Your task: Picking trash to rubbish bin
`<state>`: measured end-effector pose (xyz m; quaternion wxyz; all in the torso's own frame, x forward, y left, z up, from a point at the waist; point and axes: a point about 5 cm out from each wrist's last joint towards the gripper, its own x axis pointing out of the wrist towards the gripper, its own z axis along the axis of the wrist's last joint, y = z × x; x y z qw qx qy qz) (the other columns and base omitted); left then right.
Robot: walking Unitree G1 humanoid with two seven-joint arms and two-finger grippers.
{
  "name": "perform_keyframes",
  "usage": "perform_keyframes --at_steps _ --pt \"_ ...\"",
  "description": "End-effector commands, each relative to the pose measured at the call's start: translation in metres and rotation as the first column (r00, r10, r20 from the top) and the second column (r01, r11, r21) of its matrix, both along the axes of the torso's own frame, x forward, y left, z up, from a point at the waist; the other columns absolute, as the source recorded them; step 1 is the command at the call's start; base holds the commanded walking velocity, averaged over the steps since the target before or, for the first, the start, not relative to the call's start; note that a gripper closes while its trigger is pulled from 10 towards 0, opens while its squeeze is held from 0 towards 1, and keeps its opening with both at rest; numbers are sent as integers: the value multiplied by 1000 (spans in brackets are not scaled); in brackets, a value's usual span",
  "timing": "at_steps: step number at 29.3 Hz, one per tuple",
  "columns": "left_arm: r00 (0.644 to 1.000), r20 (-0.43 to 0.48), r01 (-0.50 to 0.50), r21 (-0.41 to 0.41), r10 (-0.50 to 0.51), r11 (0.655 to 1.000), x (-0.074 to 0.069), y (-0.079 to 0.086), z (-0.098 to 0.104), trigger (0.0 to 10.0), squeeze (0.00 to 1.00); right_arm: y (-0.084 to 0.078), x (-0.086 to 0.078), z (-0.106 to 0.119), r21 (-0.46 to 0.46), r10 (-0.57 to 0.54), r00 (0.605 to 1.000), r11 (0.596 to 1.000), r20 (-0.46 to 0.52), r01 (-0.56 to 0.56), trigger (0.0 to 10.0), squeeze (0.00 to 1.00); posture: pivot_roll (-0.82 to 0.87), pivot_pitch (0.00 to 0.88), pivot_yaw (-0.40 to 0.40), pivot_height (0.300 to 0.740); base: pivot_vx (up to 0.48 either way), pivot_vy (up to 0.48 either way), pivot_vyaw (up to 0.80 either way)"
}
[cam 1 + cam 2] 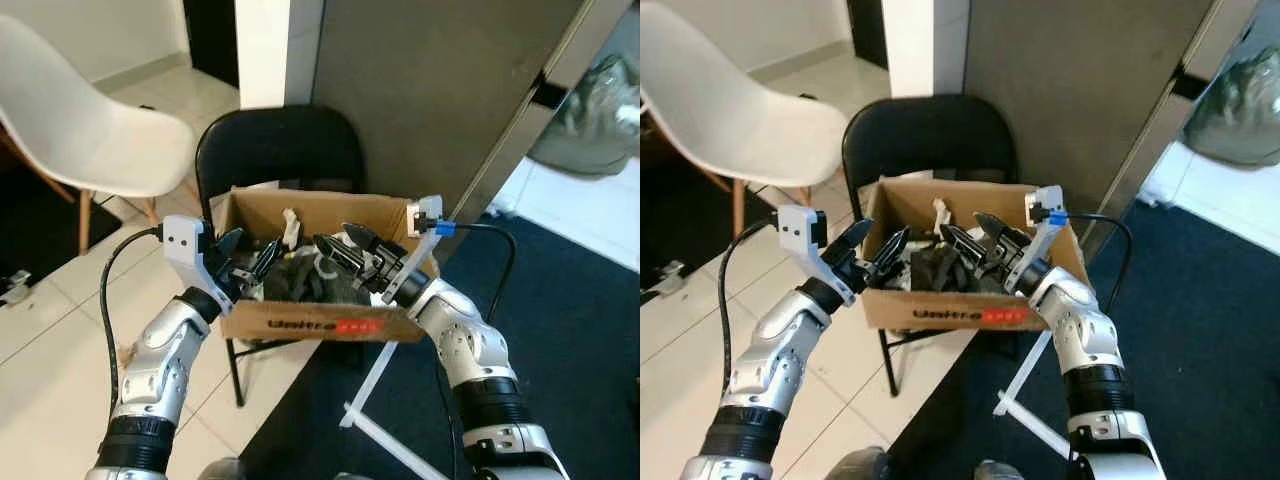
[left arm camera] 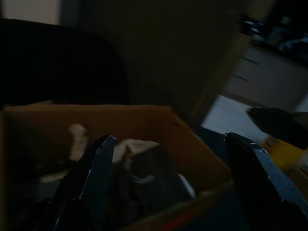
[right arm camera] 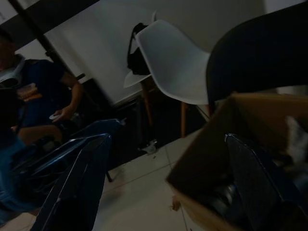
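Landmark was the cardboard box point(image 1: 310, 322), standing on the seat of a black folding chair point(image 1: 280, 150) and serving as the rubbish bin.

Nearest, both silver arms reached up to the box. Left pincer point(image 1: 248, 258) sat at the box's left wall, fingers spread apart over the rim, nothing between them; the left wrist view confirmed the wide gap with the box interior beyond it. Right pincer point(image 1: 345, 245) sat over the box's right half, fingers likewise parted and empty, tips above the contents.

Inside the box: a dark crumpled mass, probably a black bag or cloth point(image 1: 305, 280), filling most of it, plus a pale scrap of trash point(image 1: 290, 228) standing near the back wall. More small bits showed in the left wrist view but too dark to name. Judged: trash already in the box, drop step at or near its end.

Risks, judged: the box overhung the chair seat on its front side, so a push from either pincer on a wall could slide or tip it off the chair. Fingertips close to the dark mass could snag it on withdrawal and drag trash back out. The left arm's cable point(image 1: 110, 290) hung loose beside the chair and could catch.

Further off: a white shell chair point(image 1: 90, 130) left of the box, a dark panel point(image 1: 440, 90) behind it, a dark rug point(image 1: 570, 330) to its right. A seated person point(image 3: 43, 106) showed in the right wrist view, well apart from the box.
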<state>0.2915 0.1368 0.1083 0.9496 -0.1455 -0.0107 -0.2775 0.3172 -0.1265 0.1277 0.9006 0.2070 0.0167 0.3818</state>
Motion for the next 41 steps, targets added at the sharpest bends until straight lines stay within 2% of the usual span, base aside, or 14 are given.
perform_keyframes --at_steps 1,29,41 --pt "1000 -2 18 10 -18 1000 0 -3 -2 10000 0 -2 0 -3 -4 -6 1000 1000 -2 6 10000 0 39 0 -62 740 -330 0 0" --pt "999 2 33 3 -33 999 1 -4 -6 10000 0 -5 0 -3 6 3 1000 1000 -11 -3 10000 0 32 0 -66 740 -292 0 0" --pt "999 2 38 6 -38 999 2 -4 -7 10000 0 -5 0 -3 5 6 1000 1000 -15 -5 10000 0 32 0 -66 740 -410 0 0"
